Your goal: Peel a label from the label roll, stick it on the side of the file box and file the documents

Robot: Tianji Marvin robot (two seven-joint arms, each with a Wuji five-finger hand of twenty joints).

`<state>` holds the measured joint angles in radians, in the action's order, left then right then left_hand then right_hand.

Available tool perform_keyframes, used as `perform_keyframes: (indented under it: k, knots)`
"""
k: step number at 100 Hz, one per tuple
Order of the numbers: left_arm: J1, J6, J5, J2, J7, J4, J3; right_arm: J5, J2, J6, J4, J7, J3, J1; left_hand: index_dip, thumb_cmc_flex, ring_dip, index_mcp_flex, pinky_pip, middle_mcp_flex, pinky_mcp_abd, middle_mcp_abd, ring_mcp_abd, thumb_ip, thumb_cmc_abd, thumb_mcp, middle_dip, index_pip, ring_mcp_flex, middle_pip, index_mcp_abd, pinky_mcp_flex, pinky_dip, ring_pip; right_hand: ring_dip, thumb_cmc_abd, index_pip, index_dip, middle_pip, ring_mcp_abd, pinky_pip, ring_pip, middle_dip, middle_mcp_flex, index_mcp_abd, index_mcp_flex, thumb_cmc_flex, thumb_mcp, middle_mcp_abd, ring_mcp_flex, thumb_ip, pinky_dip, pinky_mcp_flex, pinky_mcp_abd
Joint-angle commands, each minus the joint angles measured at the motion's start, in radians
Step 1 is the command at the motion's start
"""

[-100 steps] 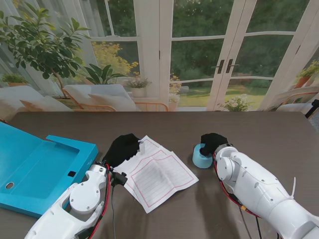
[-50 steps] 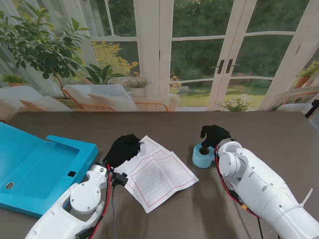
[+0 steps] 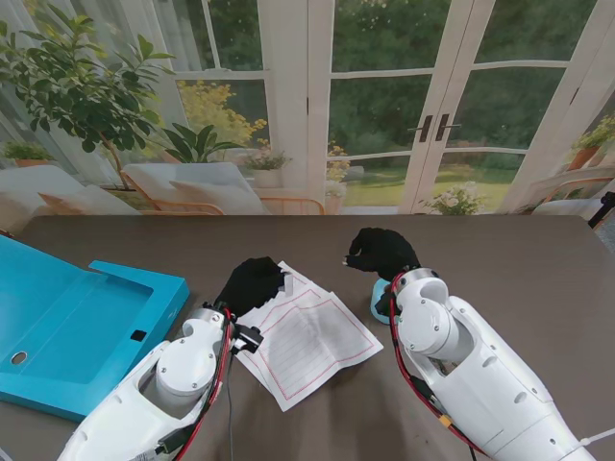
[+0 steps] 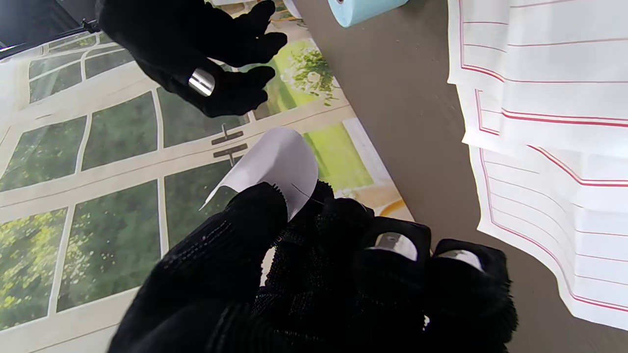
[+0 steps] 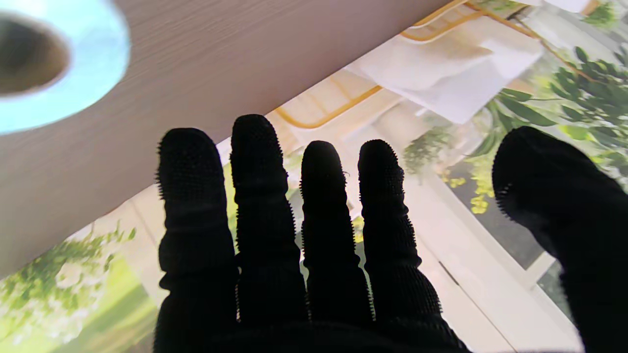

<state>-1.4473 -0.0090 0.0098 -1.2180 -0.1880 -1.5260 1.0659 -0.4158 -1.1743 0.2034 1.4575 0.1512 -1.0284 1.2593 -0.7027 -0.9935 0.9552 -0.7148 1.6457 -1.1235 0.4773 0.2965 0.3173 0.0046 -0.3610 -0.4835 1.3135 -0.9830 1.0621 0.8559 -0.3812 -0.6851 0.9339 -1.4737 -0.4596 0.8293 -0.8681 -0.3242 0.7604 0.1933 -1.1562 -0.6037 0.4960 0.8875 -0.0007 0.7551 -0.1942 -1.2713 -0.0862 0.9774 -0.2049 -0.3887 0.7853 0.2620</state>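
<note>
- Lifted off the label roll (image 3: 381,301) since a second ago: right hand (image 3: 382,254), now raised just beyond it, fingers spread, holding nothing.
- Open on the table well left of the roll: blue file box (image 3: 77,331), side wall bare of any label.
- Spread between box and roll: documents (image 3: 306,338), unfiled.
- Hovering at the documents' far-left corner: left hand (image 3: 252,284), thumb and fingers pinched on a peeled white label (image 4: 274,169).
- Step in hand: holding the label over the documents.
- Next: bring both hands together over the documents.
</note>
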Motion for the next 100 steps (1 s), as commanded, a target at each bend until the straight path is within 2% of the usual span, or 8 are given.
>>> perform_keyframes:
  k: [1,14,32,49,64,73,100]
  knots:
    - [0.011,0.005,-0.010,-0.020,0.008,-0.015,-0.008,0.011,-0.018,-0.001,0.023,-0.018,0.018,0.015,-0.016,-0.027,0.009,-0.007,0.014,0.011,0.019,0.016,-0.016,-0.017,0.010,0.018,0.014,-0.011,0.002,-0.002,-0.041,-0.008,0.015,0.000,-0.018,0.003,0.019,0.006,0.015,0.010,-0.042,-0.010,0.028,-0.007,0.003,0.001,0.056,0.020,-0.010,0.009,-0.016,-0.030,-0.326,0.011]
    - [0.022,0.029,-0.016,-0.026,-0.002,-0.018,-0.022,0.043,-0.023,0.011,0.037,-0.024,0.040,0.020,-0.014,-0.029,0.007,-0.008,0.014,0.010,0.024,0.017,-0.016,-0.019,0.010,0.019,0.012,-0.007,0.005,-0.004,-0.042,-0.012,0.014,0.001,-0.027,0.028,0.029,0.006,0.018,0.017,-0.024,-0.007,0.052,-0.071,0.037,-0.073,0.090,0.031,-0.012,-0.043,-0.025,-0.039,-0.371,0.008]
    - [0.030,0.046,-0.023,-0.033,-0.017,-0.017,-0.034,0.070,-0.038,0.017,0.037,0.005,0.072,0.027,-0.010,-0.036,0.003,-0.013,0.013,0.008,0.035,0.020,-0.009,-0.024,0.013,0.027,0.001,0.003,0.007,-0.017,-0.048,-0.015,0.011,0.006,-0.035,0.127,0.017,-0.001,0.044,0.022,-0.011,-0.026,0.070,-0.118,0.101,-0.117,0.132,-0.003,-0.017,-0.080,-0.040,-0.060,-0.396,0.007]
    - [0.029,0.063,-0.023,-0.035,-0.022,-0.021,-0.035,0.069,-0.036,0.046,0.132,0.020,0.053,0.091,-0.008,-0.040,0.000,-0.016,0.012,0.007,0.039,0.021,-0.006,-0.026,0.015,0.034,-0.005,0.009,0.010,-0.024,-0.049,-0.017,0.010,0.009,-0.038,0.186,0.002,-0.006,0.058,0.028,-0.007,-0.043,0.078,-0.115,0.118,-0.109,0.155,-0.036,-0.022,-0.079,-0.050,-0.069,-0.397,0.014]
    - [0.025,0.071,-0.024,-0.036,-0.027,-0.025,-0.035,0.056,-0.038,0.061,0.155,0.030,0.063,0.103,-0.006,-0.047,-0.003,-0.016,0.008,0.008,0.043,0.023,0.000,-0.028,0.018,0.042,-0.013,0.017,0.008,-0.036,-0.051,-0.014,0.008,0.017,-0.037,0.212,0.003,-0.007,0.056,0.030,-0.001,-0.042,0.081,-0.137,0.141,-0.131,0.177,-0.046,-0.031,-0.092,-0.056,-0.070,-0.407,0.012]
    - [0.022,0.072,-0.028,-0.037,-0.028,-0.028,-0.034,0.039,-0.039,0.074,0.154,0.035,0.079,0.098,-0.005,-0.051,-0.004,-0.017,0.006,0.006,0.045,0.024,0.002,-0.028,0.020,0.049,-0.017,0.020,0.008,-0.041,-0.051,-0.012,0.007,0.020,-0.039,0.214,0.000,-0.009,0.063,0.026,0.003,-0.043,0.087,-0.182,0.163,-0.180,0.183,-0.051,-0.038,-0.113,-0.058,-0.074,-0.418,0.007]
    - [0.016,0.076,-0.031,-0.036,-0.027,-0.034,-0.032,0.024,-0.063,0.110,0.117,0.100,0.126,0.077,-0.005,-0.054,-0.004,-0.021,0.002,0.002,0.051,0.022,0.005,-0.027,0.023,0.055,-0.021,0.027,0.008,-0.043,-0.051,-0.012,0.005,0.024,-0.039,0.195,0.012,-0.004,0.081,0.029,0.002,-0.056,0.088,-0.272,0.215,-0.300,0.175,-0.045,-0.048,-0.167,-0.057,-0.088,-0.439,-0.002]
